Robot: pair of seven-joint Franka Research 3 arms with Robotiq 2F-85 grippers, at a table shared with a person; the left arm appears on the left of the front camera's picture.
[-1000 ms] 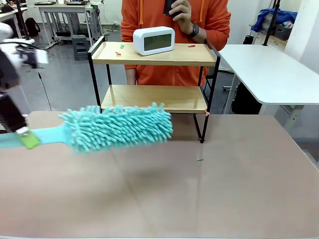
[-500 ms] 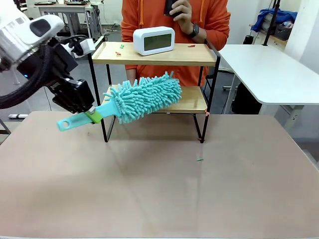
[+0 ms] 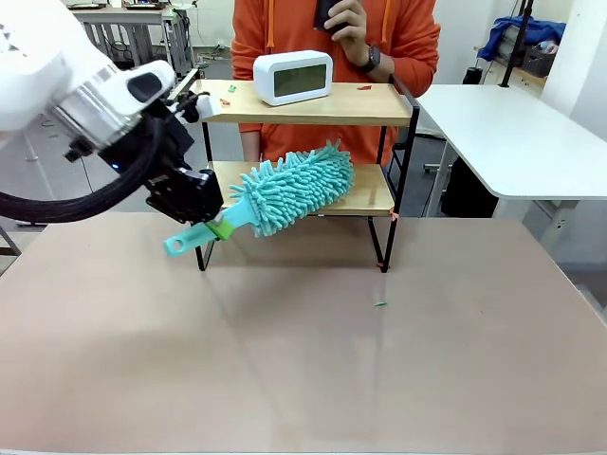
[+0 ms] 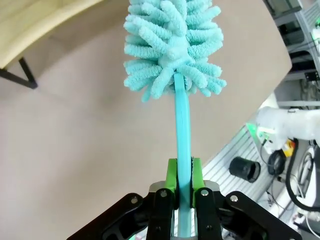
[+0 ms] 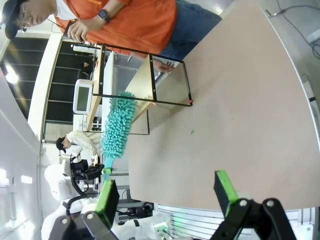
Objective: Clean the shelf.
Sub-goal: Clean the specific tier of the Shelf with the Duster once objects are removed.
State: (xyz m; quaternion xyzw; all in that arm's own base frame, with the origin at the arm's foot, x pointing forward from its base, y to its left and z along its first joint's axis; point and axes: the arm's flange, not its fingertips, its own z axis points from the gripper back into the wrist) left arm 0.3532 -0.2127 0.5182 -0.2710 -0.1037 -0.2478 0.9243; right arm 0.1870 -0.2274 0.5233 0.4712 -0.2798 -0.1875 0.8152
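Note:
The shelf (image 3: 379,104) stands at the table's far side, two wooden boards in a black frame. My left gripper (image 3: 216,227) is shut on the flat handle of a teal fluffy duster (image 3: 296,186). The duster's head tilts up to the right over the lower board (image 3: 365,194); I cannot tell whether it touches. In the left wrist view the green pads (image 4: 172,175) clamp the handle and the duster head (image 4: 172,45) points at the shelf board (image 4: 30,20). My right gripper (image 5: 166,192) is open, far back from the shelf (image 5: 142,82) and the duster (image 5: 117,125).
A white digital clock (image 3: 293,77) and small red and green scraps (image 3: 228,95) lie on the top board. A green scrap (image 3: 380,304) lies on the brown table (image 3: 303,379). A person in an orange hoodie (image 3: 285,28) stands behind the shelf. A white table (image 3: 512,133) is at right.
My left arm has swung the duster from over the table's left side forward and right to the shelf's lower tier. The right gripper has stayed open.

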